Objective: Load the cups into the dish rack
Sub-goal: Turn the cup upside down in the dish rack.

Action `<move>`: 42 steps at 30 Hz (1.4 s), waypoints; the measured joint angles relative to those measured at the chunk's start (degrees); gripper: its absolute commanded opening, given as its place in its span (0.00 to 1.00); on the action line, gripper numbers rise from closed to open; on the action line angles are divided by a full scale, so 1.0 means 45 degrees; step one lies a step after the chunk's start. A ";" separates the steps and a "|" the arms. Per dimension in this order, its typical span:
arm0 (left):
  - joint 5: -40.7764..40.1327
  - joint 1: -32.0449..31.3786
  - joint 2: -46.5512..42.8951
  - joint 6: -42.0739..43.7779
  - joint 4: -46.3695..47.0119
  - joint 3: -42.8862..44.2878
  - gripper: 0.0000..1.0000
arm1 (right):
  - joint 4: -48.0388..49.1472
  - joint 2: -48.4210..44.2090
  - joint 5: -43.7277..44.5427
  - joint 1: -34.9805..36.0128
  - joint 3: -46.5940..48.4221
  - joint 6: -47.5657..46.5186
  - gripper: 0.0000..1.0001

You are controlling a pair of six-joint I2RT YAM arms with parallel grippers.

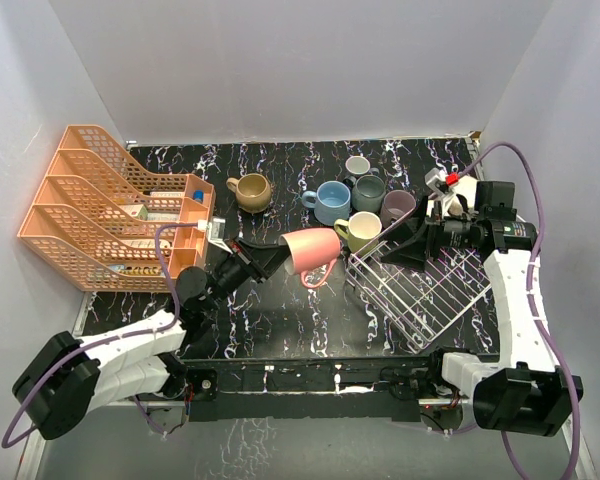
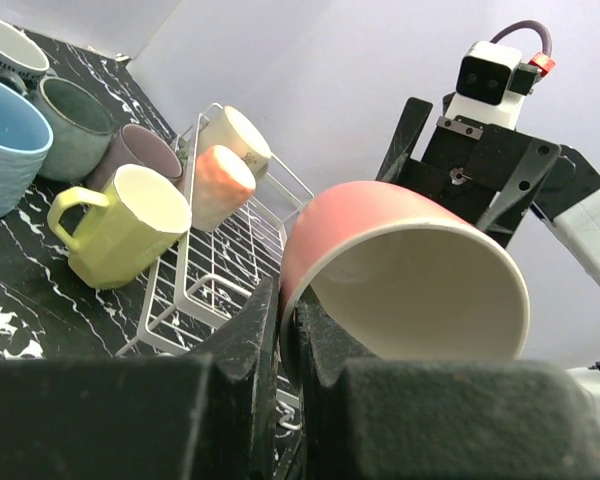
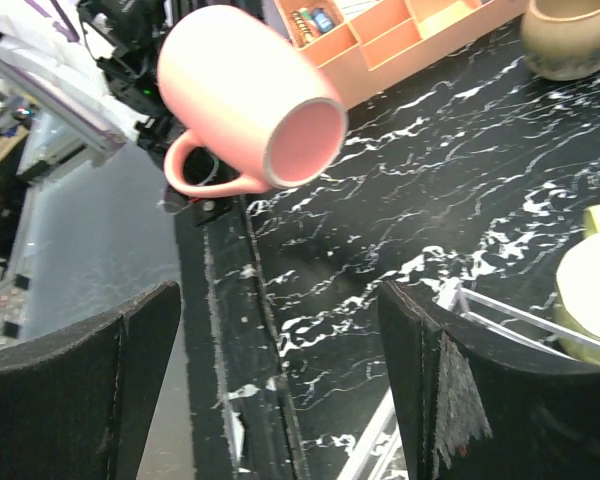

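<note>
My left gripper [image 1: 278, 256] is shut on the rim of a pink mug [image 1: 312, 252], one finger inside and one outside, and holds it tilted above the table just left of the white wire dish rack [image 1: 425, 290]. The grip shows close up in the left wrist view [image 2: 288, 300], with the pink mug [image 2: 400, 270] in front. My right gripper [image 1: 395, 245] is open and empty over the rack's far left corner, facing the pink mug [image 3: 250, 100]. A pale yellow mug [image 2: 235, 135] and a peach mug [image 2: 220, 185] lie in the rack [image 2: 195, 290].
On the table behind the rack stand a yellow-green mug [image 1: 358, 230], a mauve mug [image 1: 397, 206], a grey-teal mug [image 1: 368, 192], a blue mug [image 1: 332, 202], a small grey mug [image 1: 357, 166] and a tan mug [image 1: 250, 190]. An orange tiered organizer [image 1: 110, 210] stands at the left.
</note>
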 measured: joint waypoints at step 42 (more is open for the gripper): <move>-0.1481 -0.0996 0.6562 0.0165 0.4789 0.5464 0.00 | 1.6859 -0.0525 0.2647 0.3434 -0.4065 2.1245 0.80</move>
